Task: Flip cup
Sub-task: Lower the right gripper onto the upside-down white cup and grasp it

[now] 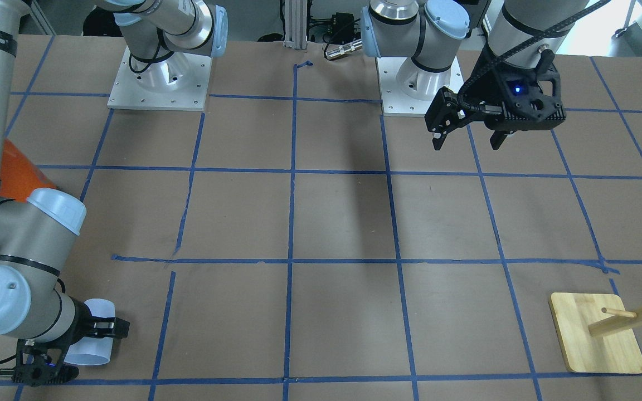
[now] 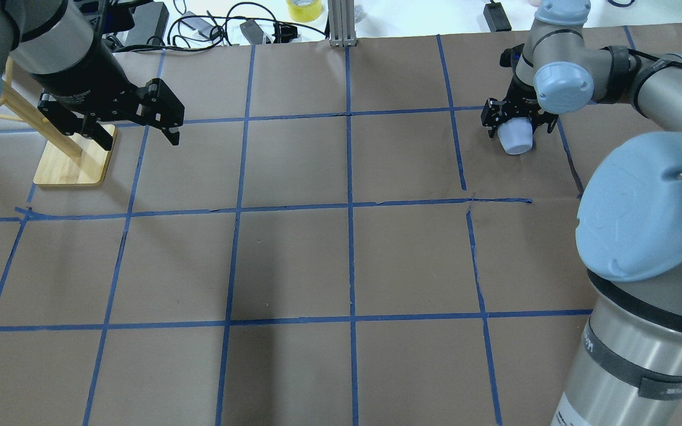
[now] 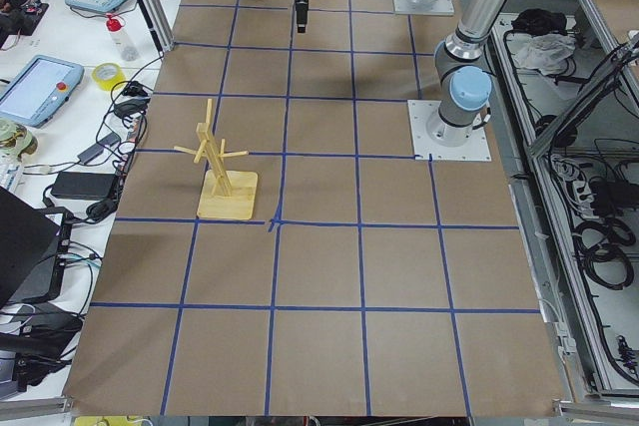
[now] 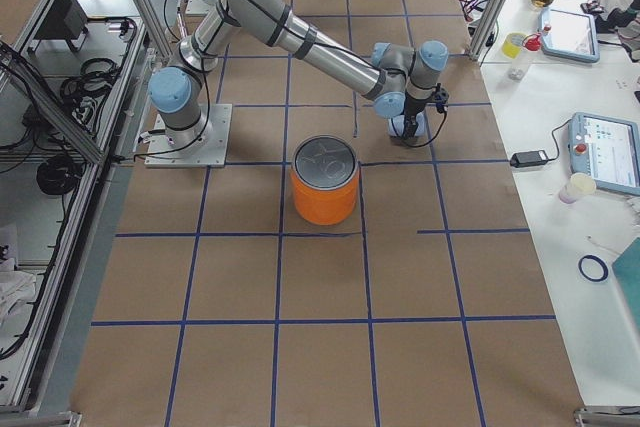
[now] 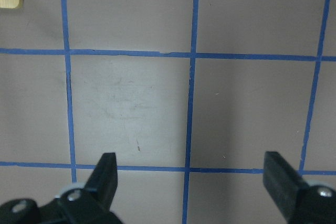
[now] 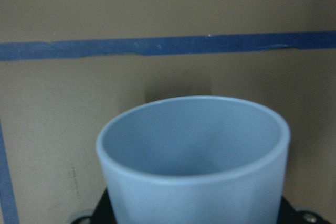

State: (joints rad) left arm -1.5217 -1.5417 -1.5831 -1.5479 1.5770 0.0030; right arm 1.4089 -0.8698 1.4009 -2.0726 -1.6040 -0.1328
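1. Closing around the cup [image 2: 517, 141] across its sides, the right pincer [image 2: 517, 125] is still wide open at about 2 o'clock of the tabletop [image 2: 293, 260] in the overhead view, toward the far edge.
2. The cup is tilted off upright, with its length running roughly from 12 to 6 o'clock in that view. The right wrist view shows its wide rim and darker blue inside. I cannot tell whether the cup touches the tabletop.
3. The left pincer [image 2: 138, 136] is released and grasps nothing. Its fingers [image 5: 107, 174] are spread wide as it hangs above the tabletop at about 10 o'clock in the overhead view. Only brown paper and blue tape lines [image 5: 191, 103] show between them in the left wrist view.
4. A wooden rack [image 2: 71, 168] stands on its square base just at 9 o'clock of the left pincer, with its post partly hidden behind that arm.
5. An orange container [image 4: 325, 192] with a silver top stands upright in the right-side view. It is at about 8 o'clock of the right pincer and apart from it.
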